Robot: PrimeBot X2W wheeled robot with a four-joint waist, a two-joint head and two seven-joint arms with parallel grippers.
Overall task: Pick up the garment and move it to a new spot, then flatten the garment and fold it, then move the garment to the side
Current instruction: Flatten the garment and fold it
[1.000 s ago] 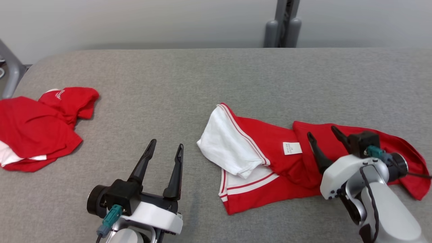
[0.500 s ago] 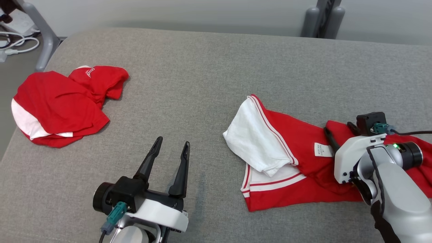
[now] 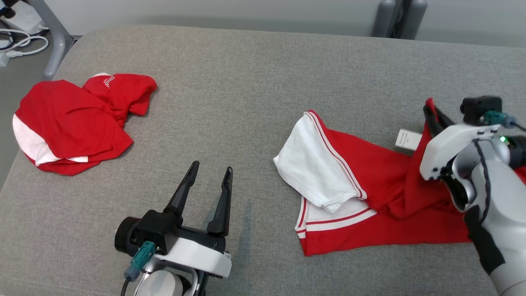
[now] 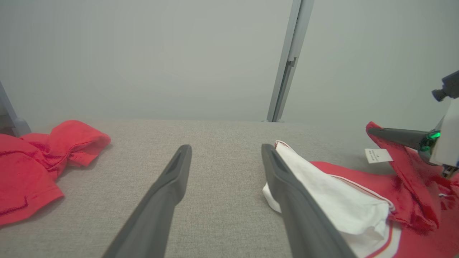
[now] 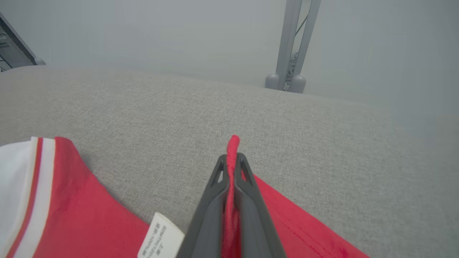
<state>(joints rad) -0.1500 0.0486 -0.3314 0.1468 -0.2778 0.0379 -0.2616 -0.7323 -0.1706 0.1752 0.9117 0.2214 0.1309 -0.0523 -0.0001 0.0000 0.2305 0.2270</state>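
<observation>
Partly hidden, right end effector pinching garment, fingertips visible

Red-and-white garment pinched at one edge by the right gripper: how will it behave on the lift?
Likely very floppy: the garment drapes in folds from the right gripper. Probably light, since a thin pinched edge raises it. The white section lies folded over and may flop open or drag on the grey surface.
</observation>
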